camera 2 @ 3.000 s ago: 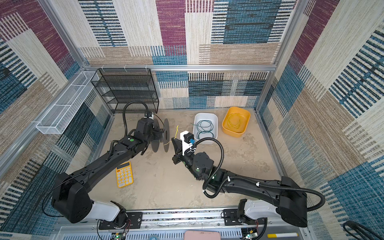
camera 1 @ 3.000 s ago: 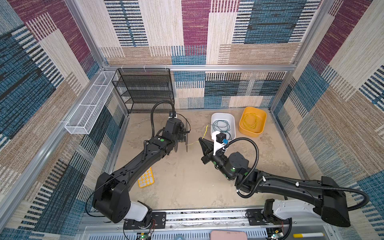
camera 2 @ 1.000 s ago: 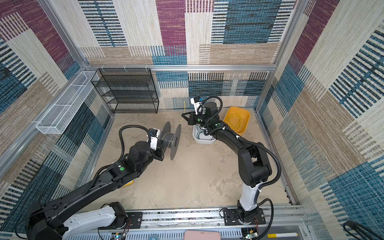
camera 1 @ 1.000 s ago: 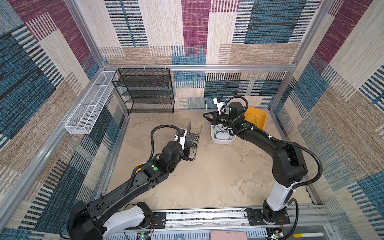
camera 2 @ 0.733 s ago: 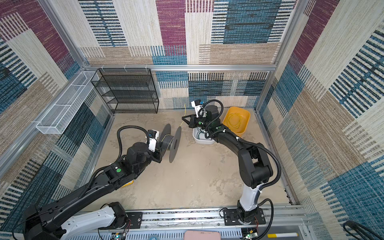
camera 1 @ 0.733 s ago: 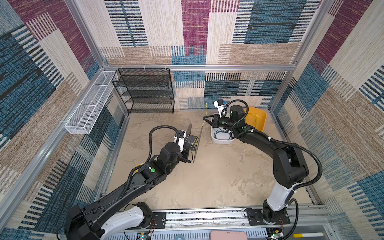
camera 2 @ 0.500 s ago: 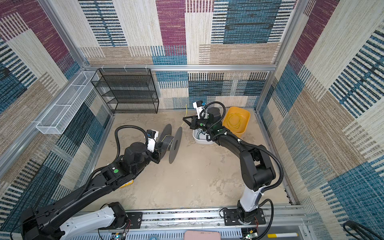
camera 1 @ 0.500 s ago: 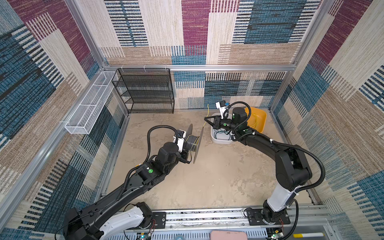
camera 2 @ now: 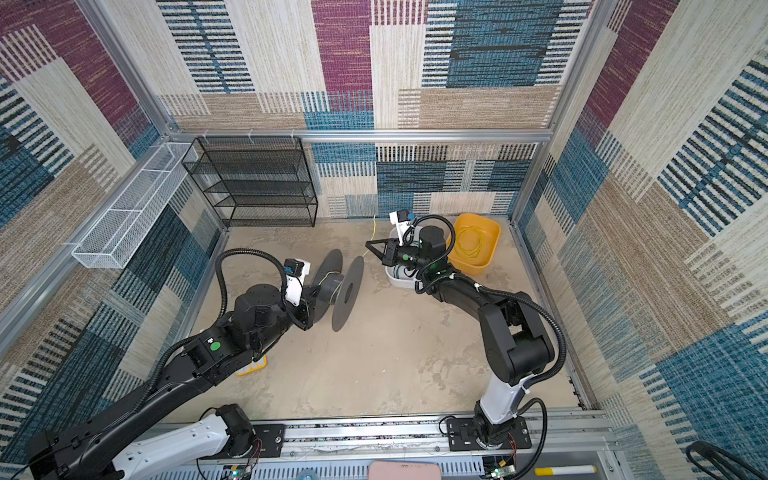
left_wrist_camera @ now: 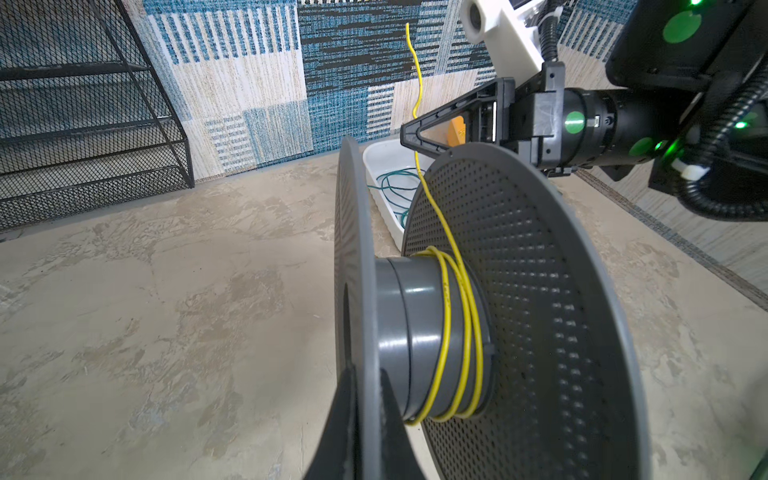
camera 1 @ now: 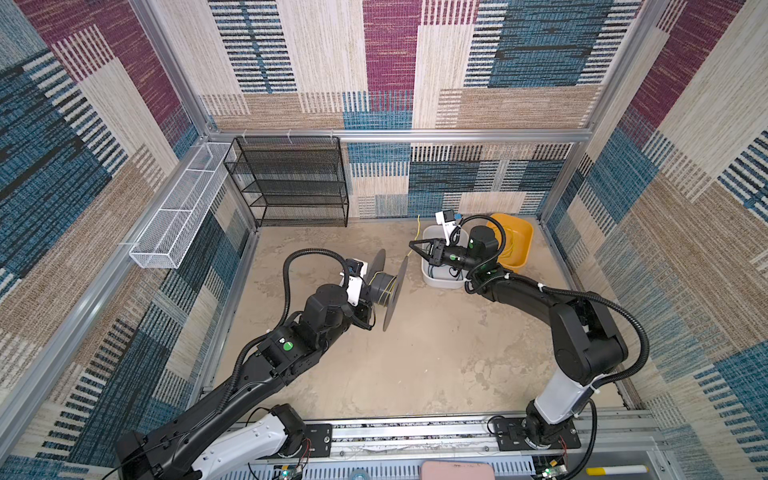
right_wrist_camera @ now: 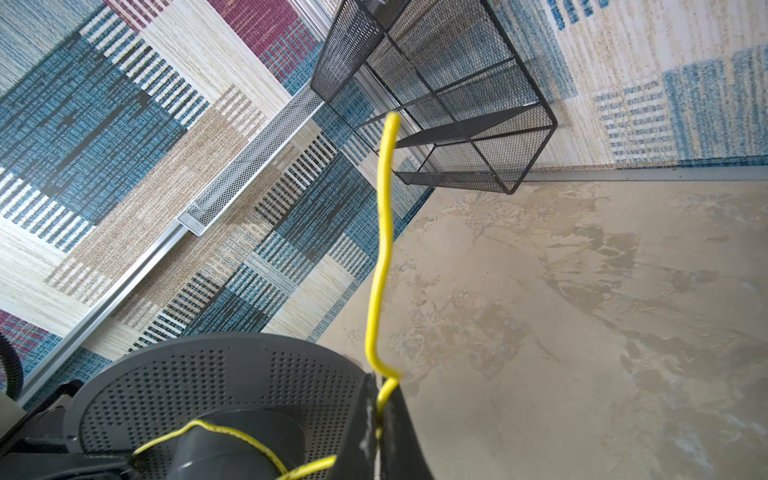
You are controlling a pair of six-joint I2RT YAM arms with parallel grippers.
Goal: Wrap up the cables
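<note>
Spool of grey perforated plastic (left_wrist_camera: 532,291) clamped in left gripper (left_wrist_camera: 363,395), thin yellow cable (left_wrist_camera: 446,232) wound on hub, pinched by right gripper (right_wrist_camera: 380,409)

Matt, perforated grey plastic spool (left_wrist_camera: 519,291); smooth, glossy yellow cable (right_wrist_camera: 380,270); black metal mesh rack (left_wrist_camera: 83,124); rough woven cloth walls (camera 1: 390,62).

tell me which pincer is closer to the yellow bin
right. the right pincer pinches the yellow cable just beyond the white tray from the yellow bin; the left pincer grips the spool, farther away.
</note>
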